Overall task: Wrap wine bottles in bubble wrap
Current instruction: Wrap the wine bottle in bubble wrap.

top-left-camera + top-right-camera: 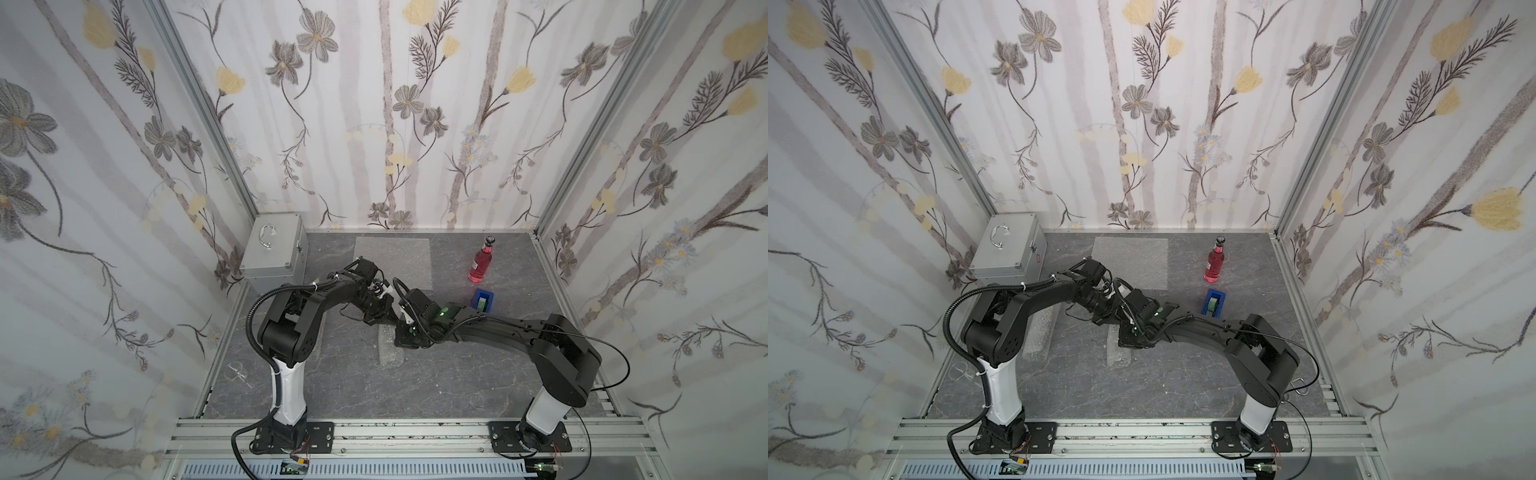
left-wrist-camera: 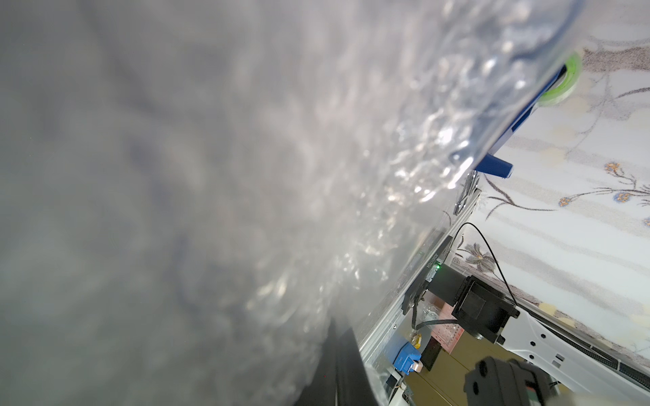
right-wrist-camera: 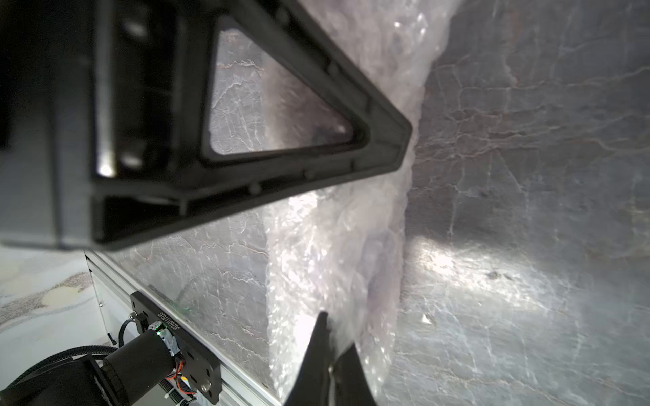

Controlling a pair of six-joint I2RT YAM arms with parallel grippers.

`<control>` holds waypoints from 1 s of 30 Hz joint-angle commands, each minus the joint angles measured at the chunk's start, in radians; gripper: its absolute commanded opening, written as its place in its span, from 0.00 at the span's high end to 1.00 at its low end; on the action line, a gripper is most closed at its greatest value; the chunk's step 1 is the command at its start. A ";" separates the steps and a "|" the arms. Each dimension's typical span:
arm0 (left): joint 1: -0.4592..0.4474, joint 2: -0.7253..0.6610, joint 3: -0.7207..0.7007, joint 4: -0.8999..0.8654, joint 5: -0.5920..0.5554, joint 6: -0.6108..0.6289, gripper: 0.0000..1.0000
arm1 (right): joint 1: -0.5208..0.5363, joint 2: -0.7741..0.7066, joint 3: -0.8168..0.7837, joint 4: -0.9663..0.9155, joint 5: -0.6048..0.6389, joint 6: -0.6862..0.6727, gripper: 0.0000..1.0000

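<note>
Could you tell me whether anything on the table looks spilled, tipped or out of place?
Nothing stands out: the red-pink bottle stands upright and capped, the spare bubble wrap sheet lies flat, and no spill shows on the table.

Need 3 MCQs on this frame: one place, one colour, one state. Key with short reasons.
1. The blue tape dispenser sits: A) just in front of the bottle, on its near side; B) against the back wall; C) at the near rail.
2. The bottle's liquid is: A) purple; B) red-pink; C) green.
3. The bottle is: A) lying down; B) upright; C) held in the air.
Key: 1 A, both top views show it close in front of the bottle; 2 B, pink-red shows through clear glass; 3 B, it stands on its base, cap up.
</note>
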 commanded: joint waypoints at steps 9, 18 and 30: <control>0.003 0.021 -0.014 -0.134 -0.273 0.023 1.00 | -0.005 0.011 -0.084 0.091 -0.052 0.001 1.00; 0.003 -0.002 0.006 -0.151 -0.260 0.030 0.73 | -0.008 0.038 -0.127 0.154 -0.085 0.001 1.00; 0.053 -0.232 0.010 -0.218 -0.277 0.105 0.25 | -0.017 0.074 -0.131 0.214 -0.104 0.018 1.00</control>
